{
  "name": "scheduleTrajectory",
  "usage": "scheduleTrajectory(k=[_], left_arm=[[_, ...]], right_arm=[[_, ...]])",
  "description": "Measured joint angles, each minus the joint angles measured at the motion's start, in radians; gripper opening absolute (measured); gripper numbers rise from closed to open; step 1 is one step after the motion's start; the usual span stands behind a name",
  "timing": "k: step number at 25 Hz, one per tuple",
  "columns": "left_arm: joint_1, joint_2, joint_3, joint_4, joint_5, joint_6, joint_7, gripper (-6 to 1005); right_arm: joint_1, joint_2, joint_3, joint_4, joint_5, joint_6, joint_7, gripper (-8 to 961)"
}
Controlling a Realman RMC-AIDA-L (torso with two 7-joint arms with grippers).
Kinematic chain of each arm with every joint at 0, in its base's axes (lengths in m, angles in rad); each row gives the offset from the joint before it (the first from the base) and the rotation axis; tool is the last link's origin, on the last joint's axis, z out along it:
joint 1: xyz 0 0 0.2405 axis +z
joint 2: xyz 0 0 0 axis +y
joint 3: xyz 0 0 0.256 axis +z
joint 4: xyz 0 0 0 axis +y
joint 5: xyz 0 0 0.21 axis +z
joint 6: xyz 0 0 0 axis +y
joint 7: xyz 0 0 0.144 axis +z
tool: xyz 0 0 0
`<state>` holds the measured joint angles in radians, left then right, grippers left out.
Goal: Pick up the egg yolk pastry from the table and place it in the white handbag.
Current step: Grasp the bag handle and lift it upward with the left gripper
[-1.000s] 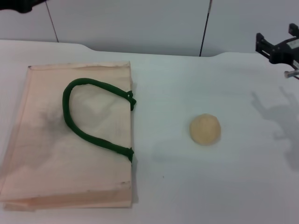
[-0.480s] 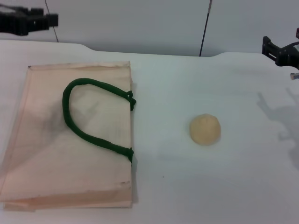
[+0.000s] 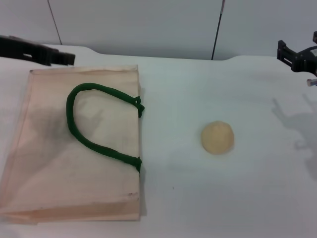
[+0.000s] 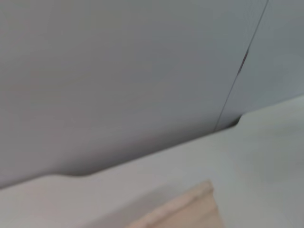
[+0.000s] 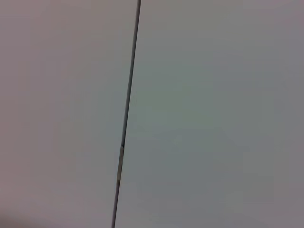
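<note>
White table [image 3: 208,198] before grey panelled wall [image 3: 148,25]; both tools empty.

Test bench: white table [image 3: 198,208], grey panelled wall [image 3: 148,25].

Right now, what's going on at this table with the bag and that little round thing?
Nothing is being held yet. The egg yolk pastry sits alone on the white table, to the right of the white handbag, which lies flat with its green handle on top. The left gripper hovers by the bag's far corner; the right gripper hangs at the table's far right edge, well away from the pastry.
</note>
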<state>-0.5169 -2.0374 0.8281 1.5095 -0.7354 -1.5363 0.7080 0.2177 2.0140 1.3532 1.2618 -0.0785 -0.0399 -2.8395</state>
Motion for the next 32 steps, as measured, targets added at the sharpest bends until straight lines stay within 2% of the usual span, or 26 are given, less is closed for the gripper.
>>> scheduleTrajectory(k=[5, 9, 16, 23, 32], left_arm=[[-0.003, 0.002, 0.116, 0.000, 0.090, 0.048, -0.076, 476], [-0.013, 0.000, 0.157, 0.000, 0.090, 0.054, -0.086, 475], [-0.024, 0.004, 0.149, 0.016, 0.072, 0.066, -0.097, 475], [-0.024, 0.005, 0.087, 0.061, 0.057, 0.046, -0.099, 474], [-0.084, 0.007, 0.113, 0.038, 0.073, 0.061, -0.099, 473]], right_arm=[[0.002, 0.000, -0.001, -0.008, 0.000, 0.000, 0.000, 862], [0.005, -0.001, -0.002, -0.009, 0.000, 0.000, 0.000, 861], [0.007, 0.001, 0.000, -0.011, -0.002, 0.000, 0.000, 860], [0.011, 0.002, -0.006, -0.002, -0.004, 0.003, 0.000, 858], [-0.023, 0.005, 0.017, 0.002, 0.003, 0.009, 0.002, 856]])
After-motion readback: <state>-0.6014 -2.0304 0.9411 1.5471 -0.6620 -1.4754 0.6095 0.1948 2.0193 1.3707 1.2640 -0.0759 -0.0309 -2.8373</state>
